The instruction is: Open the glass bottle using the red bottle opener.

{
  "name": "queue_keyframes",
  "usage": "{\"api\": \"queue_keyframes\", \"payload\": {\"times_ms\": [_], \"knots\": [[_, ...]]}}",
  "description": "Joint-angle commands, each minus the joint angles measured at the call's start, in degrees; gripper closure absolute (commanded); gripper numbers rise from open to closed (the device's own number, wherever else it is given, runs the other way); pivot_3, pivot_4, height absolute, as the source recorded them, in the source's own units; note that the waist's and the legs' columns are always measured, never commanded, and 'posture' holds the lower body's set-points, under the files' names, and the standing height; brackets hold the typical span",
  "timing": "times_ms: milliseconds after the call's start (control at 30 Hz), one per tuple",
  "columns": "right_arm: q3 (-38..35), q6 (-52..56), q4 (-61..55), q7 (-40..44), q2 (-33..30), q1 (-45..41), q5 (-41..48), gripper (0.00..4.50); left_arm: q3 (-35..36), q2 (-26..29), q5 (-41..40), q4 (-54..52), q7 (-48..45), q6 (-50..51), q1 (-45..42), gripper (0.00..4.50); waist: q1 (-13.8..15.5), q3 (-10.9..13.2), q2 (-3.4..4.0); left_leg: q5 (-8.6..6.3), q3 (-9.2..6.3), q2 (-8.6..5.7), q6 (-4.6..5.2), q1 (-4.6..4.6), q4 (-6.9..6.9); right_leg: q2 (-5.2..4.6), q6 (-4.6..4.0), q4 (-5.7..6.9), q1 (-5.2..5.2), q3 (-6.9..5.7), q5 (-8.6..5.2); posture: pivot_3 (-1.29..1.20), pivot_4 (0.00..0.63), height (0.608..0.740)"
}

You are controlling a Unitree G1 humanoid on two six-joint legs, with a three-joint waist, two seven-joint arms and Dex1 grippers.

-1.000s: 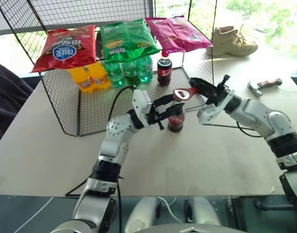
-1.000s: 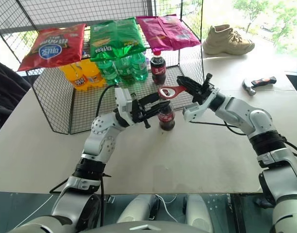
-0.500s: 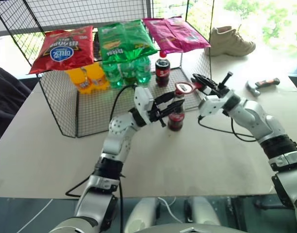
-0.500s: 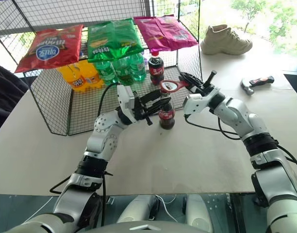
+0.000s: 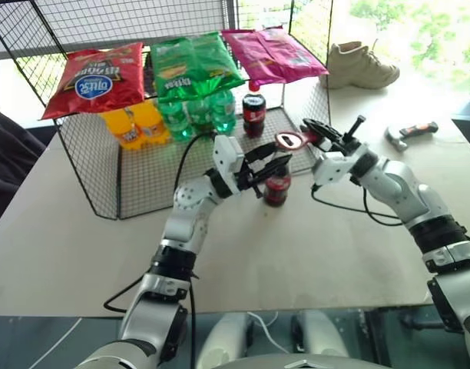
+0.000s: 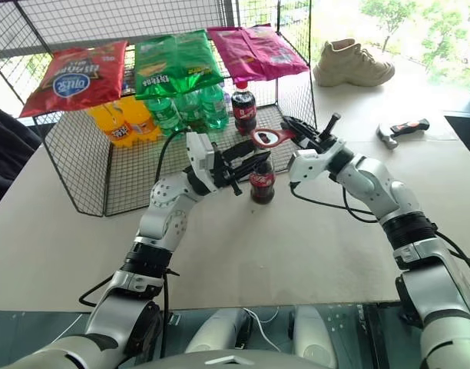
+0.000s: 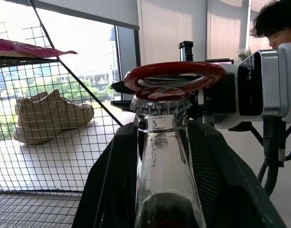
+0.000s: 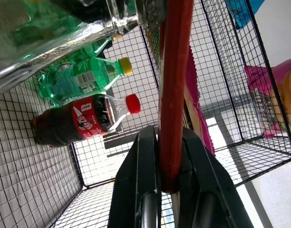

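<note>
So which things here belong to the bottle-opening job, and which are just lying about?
In use:
- glass bottle, held by left pincer
- red bottle opener, held in right pincer, ring over the cap

Lying about:
- plastic cola bottle
- crisp bags
- shoe
- hammer-like tool

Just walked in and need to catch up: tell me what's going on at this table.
The robot is opening a glass bottle standing on the table. Its left end effector grips the bottle's neck, while the right end effector holds a red bottle opener with the ring set over the cap. The cap is still on.
</note>
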Motion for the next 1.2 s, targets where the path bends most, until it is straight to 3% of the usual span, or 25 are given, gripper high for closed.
{"api": "queue_keyframes", "payload": {"times_ms": [33,567,1067,1200], "knots": [[-1.4,0.7,-2.3,0.8,0.8,0.2,1.9,4.5,-0.9,1.2,4.0,4.5,0.9,1.8,2.4,3.19,-0.1,0.0,0.0,0.0,0.0,0.0,0.0,0.01,0.0,0.0,0.0,0.01,0.0,0.0,0.0,0.0,0.15,0.74],[0.9,3.9,-4.2,4.9,2.8,6.0,1.0,4.5,-1.0,1.4,3.9,3.7,0.7,2.0,2.9,3.19,-0.1,0.0,-0.01,-0.13,0.03,0.0,0.21,0.67,-0.05,0.0,0.0,0.02,0.58,0.05,-0.02,0.0,0.15,0.74],[1.8,3.9,-6.8,-1.9,2.7,5.4,-8.6,4.5,-1.1,0.7,4.1,4.4,1.2,1.8,2.7,3.19,-0.1,-0.1,-0.01,-0.1,0.03,0.0,0.17,0.75,-0.05,0.0,0.01,0.02,0.61,0.04,-0.02,0.0,0.15,0.74],[1.8,3.9,-6.1,-2.6,2.7,5.0,-9.0,4.5,-1.0,0.6,4.3,4.7,1.0,1.6,2.5,1.68,-0.2,0.0,-0.01,-0.1,0.04,0.0,0.17,0.74,-0.07,0.01,0.0,0.02,0.61,0.05,-0.02,0.0,0.15,0.74]]}}
